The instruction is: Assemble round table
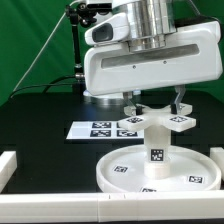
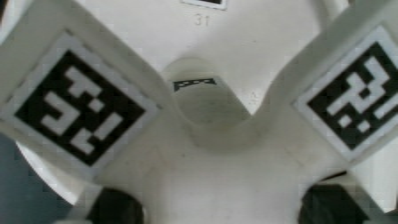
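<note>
The round disc [image 1: 120, 172] lies rim-up on the black table. The short cylinder leg [image 1: 157, 150] stands upright at its middle, a tag on its side. The cross-shaped foot piece [image 1: 150, 123] sits on top of the leg, its tagged arms spread out. My gripper [image 1: 155, 108] comes down from above, with a finger on each side of the foot's centre. In the wrist view two tagged arms of the foot [image 2: 80, 95] fill the picture. The black pads [image 2: 118, 205] press against the white piece between them. The gripper [image 2: 226, 205] is shut on the foot piece.
The marker board [image 1: 95, 129] lies flat behind the disc. Plain white bars lie at the exterior view's left [image 1: 7, 165], along the front [image 1: 70, 208] and at the right [image 1: 218, 158]. A green backdrop stands behind the table.
</note>
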Available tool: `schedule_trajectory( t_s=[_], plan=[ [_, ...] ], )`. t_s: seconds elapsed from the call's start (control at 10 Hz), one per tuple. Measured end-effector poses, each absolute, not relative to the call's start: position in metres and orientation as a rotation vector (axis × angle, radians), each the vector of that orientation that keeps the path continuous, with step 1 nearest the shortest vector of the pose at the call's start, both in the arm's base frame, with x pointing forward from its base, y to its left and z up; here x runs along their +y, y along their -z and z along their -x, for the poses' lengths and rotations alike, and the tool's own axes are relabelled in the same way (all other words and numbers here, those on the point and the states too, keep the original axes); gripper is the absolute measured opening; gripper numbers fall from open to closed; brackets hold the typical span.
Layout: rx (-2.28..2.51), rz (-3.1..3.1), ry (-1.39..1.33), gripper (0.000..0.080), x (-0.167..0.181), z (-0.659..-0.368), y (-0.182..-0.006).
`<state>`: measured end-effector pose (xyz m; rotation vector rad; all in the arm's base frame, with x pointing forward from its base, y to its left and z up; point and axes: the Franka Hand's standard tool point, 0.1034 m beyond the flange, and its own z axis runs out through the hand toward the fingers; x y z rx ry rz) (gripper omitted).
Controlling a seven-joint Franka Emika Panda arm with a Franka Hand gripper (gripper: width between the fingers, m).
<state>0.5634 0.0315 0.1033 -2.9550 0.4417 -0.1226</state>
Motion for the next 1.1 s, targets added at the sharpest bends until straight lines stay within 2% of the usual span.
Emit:
schedule_trajectory(
  t_s=[1.1],
  plan=[
    [1.633,2.418,0.006,0.0436,0.036,-0.5621,-0.1031]
  ],
)
